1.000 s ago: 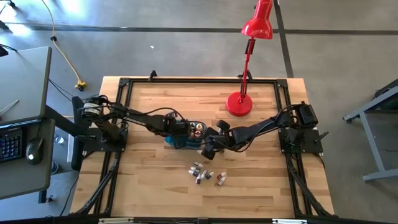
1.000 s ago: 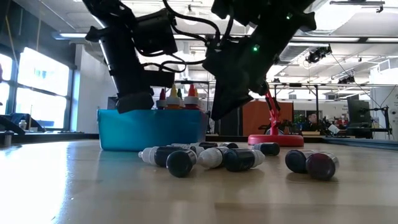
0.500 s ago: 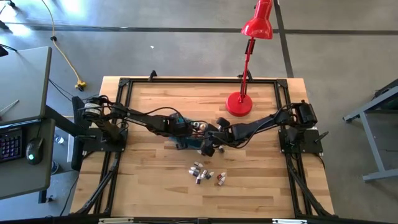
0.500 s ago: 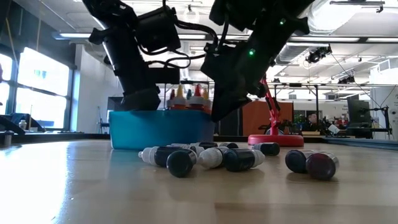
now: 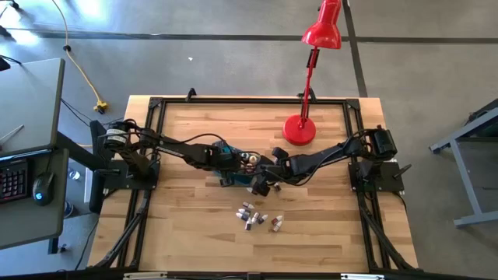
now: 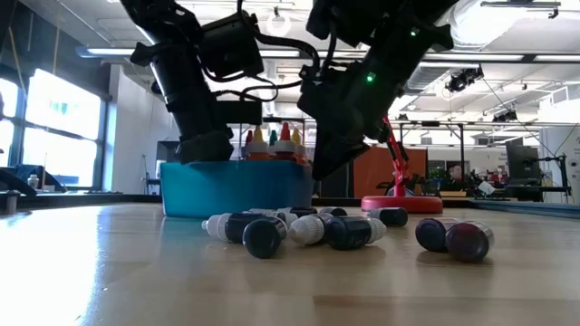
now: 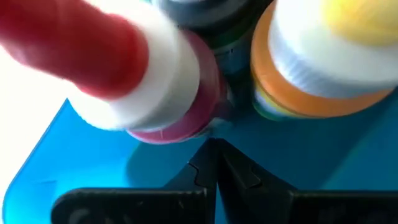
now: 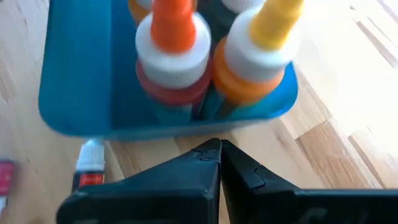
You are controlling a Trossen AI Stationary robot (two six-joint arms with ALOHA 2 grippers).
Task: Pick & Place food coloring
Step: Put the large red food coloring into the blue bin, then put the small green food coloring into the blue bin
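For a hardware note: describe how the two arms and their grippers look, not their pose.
Both arms are black, jointed, with loose black cables looped alongside. The left gripper and right gripper each end in two matte black fingers tapering to pointed tips. In the low view a small green light glows on one arm's wrist housing; no other markings are legible.

Wooden table (image 5: 194,225) bears tub (image 6: 236,188), lamp (image 5: 299,130) (red), loose bottles (image 5: 255,217).
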